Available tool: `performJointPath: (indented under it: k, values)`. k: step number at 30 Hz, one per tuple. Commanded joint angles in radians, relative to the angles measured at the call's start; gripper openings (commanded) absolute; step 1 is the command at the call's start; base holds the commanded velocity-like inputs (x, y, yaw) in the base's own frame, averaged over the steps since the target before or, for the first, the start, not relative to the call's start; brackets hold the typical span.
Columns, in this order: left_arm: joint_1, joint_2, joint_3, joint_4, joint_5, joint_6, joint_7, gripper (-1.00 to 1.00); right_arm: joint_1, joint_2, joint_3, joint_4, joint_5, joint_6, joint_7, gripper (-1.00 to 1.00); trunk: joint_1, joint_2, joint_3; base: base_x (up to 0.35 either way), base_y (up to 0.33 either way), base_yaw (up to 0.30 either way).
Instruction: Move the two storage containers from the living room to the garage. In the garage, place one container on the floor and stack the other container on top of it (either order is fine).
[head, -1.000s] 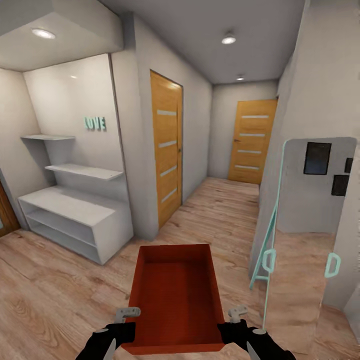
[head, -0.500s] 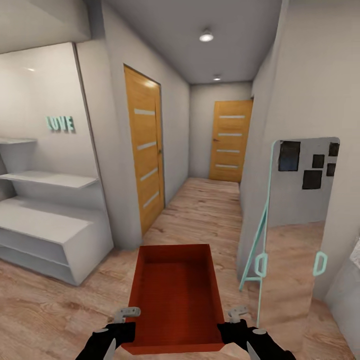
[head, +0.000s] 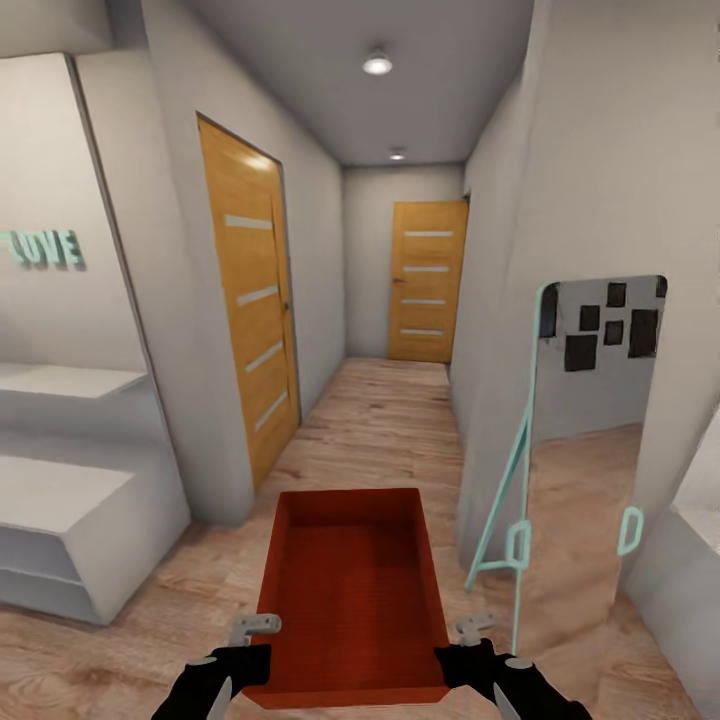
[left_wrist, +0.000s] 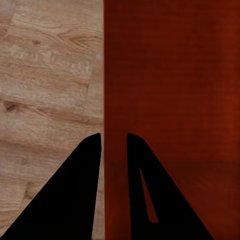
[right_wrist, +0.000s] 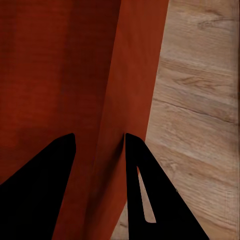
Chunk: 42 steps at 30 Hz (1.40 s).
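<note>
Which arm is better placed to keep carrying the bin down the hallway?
Neither alone. The left gripper and the right gripper each pinch one side wall of the storage container, so carrying on likely needs both.

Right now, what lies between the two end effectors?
The orange-red bin, head view: left end effector and right end effector each clamp a side wall.

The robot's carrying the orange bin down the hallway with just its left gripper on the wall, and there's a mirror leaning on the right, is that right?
Not quite: both grippers hold the bin. The right wrist view shows the right gripper straddling a wall, as the left gripper does. The mirror part is right.
</note>
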Motion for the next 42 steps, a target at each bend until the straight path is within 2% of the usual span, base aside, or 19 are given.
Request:
performJointPath:
  k: [1,21,35,42]
  values:
    - [0.000,0.022,0.008,0.000,-0.028,0.006,0.019,-1.00,0.000,-0.001,0.023,-0.004,-0.011,-0.012,0.080,-1.00,0.001,-0.001,-0.002,0.292,0.178,-0.249]
    - [0.000,0.023,0.008,-0.001,-0.028,0.006,0.019,-1.00,0.000,-0.001,0.023,-0.004,-0.009,-0.012,0.080,-1.00,0.001,-0.001,-0.002,0.292,0.183,-0.243]
    - [0.000,0.024,0.008,0.000,-0.028,0.006,0.019,-1.00,0.000,-0.001,0.024,-0.004,-0.009,-0.012,0.080,-1.00,0.001,-0.001,-0.002,0.292,0.185,-0.029]
    - [0.000,0.024,0.008,0.000,-0.028,0.006,0.019,-1.00,0.000,-0.001,0.023,-0.004,-0.009,-0.012,0.080,-1.00,0.001,-0.001,-0.006,0.292,0.186,-0.151]
